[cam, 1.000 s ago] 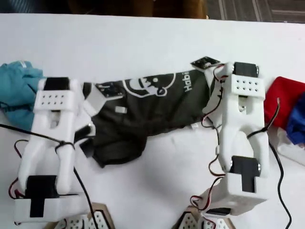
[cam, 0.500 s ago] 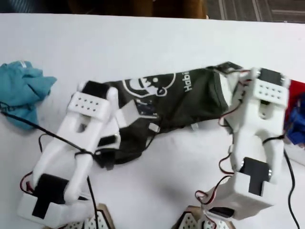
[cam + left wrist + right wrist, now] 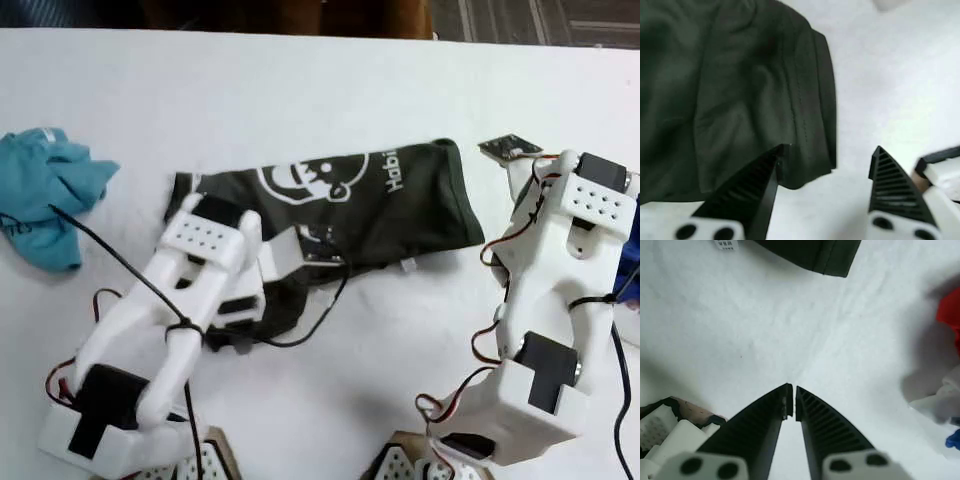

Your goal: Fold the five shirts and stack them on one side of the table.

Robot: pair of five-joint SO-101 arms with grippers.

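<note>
Black shirt (image 3: 400, 200): folded over lengthwise at mid-worktop (image 3: 300, 80), print facing up, between the two arms.
Left claw (image 3: 830, 155): jaws spread wide and empty. One finger is over the black shirt's stitched edge, the other over bare worktop.
Right claw (image 3: 791, 390): jaws pressed together, holding nothing, above bare worktop near a corner of the black shirt.
Teal shirt (image 3: 45, 195): bunched at the left side, well apart from the black shirt.
Red shirt (image 3: 950, 315): near the right claw, on the side away from the black shirt.
</note>
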